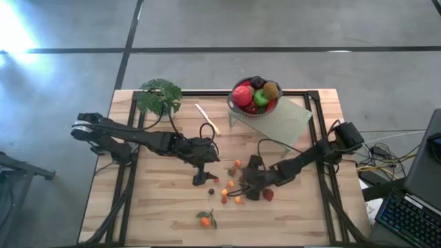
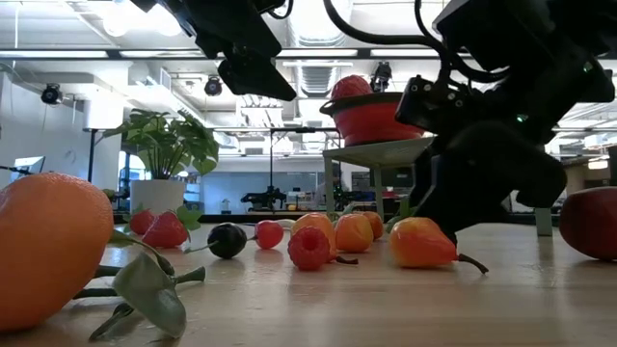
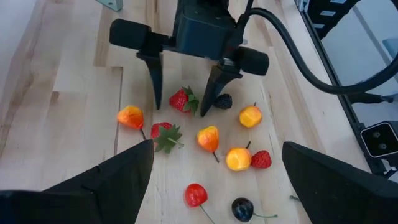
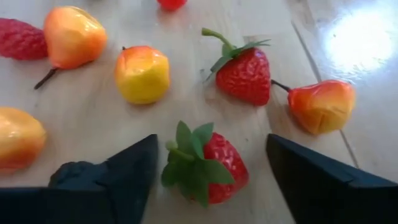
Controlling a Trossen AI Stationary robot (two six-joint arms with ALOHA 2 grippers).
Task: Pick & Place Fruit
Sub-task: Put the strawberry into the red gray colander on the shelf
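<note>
The right pincer (image 4: 211, 168) is low over the worktop (image 1: 165, 207), in the middle of a group of small fruit. Its two fingers stand apart, one on each side of a strawberry (image 4: 205, 163) that lies on the wood with its green leaves toward the camera. The fingers do not touch it, so this pincer holds nothing. In the left wrist view the same pincer (image 3: 185, 109) points down with this strawberry (image 3: 180, 99) between its tips and a dark berry (image 3: 222, 100) just beside one finger.

The left pincer (image 1: 200, 178) hangs above the worktop near the group, on the plant's side. Its fingers (image 3: 106, 186) are wide open and empty.

Around the right pincer lie a second strawberry (image 4: 245, 73), several small orange and yellow pieces (image 4: 142, 73), a red raspberry (image 3: 261, 159) and a cherry (image 3: 195, 195). A dark plum (image 2: 227, 240) lies a little apart. A tangerine (image 1: 204, 220) with leaves lies alone near the front edge of the worktop.

At the back a bowl (image 1: 234, 105) on a small stand carries larger fruit: a red apple (image 1: 242, 95), a green one (image 1: 261, 98) and a brown kiwi (image 1: 271, 89). A plant (image 1: 158, 95) stands at the back left corner, and a pale knife (image 1: 207, 118) lies between it and the bowl.
</note>
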